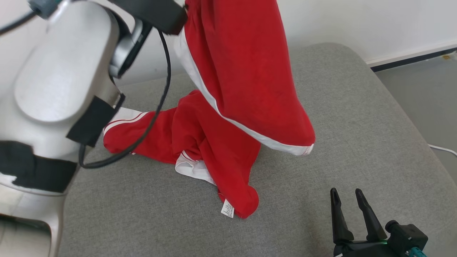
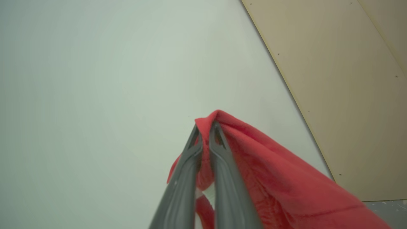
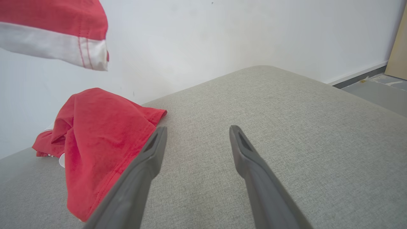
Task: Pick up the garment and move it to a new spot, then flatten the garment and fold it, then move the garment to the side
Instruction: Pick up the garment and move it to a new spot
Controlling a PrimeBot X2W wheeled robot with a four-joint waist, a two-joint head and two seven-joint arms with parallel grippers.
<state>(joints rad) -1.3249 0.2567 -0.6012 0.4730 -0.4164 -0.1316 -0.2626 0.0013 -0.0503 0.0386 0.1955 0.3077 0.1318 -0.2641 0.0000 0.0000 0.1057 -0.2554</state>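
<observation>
The grey cushion (image 1: 357,125) is taking up most of the head view, with a white wall (image 1: 357,21) sitting behind it and a bit of grey floor (image 1: 428,92) showing off to the right. The left arm (image 1: 53,71) is looming big on the left, raised high.

The red garment (image 1: 242,71) with white trim is hanging from up there. Its upper part is dangling in the air over the cushion, with one white hem (image 1: 303,149) floating free. The lower part is lying bunched on the cushion, middle-left.

In the left wrist view the left gripper (image 2: 206,125) is pinching a fold of the red cloth, fingers nearly together with fabric between them. A tan board (image 2: 334,79) is showing beside the wall.

The right gripper (image 1: 346,191) is hovering low at the lower right, fingers spread wide and gripping nothing, well apart from the cloth pile.

A black cable (image 1: 157,107) is looping down from the arm in front of the garment. A small white label (image 1: 227,208) is sticking out at the cloth's lowest tip.
</observation>
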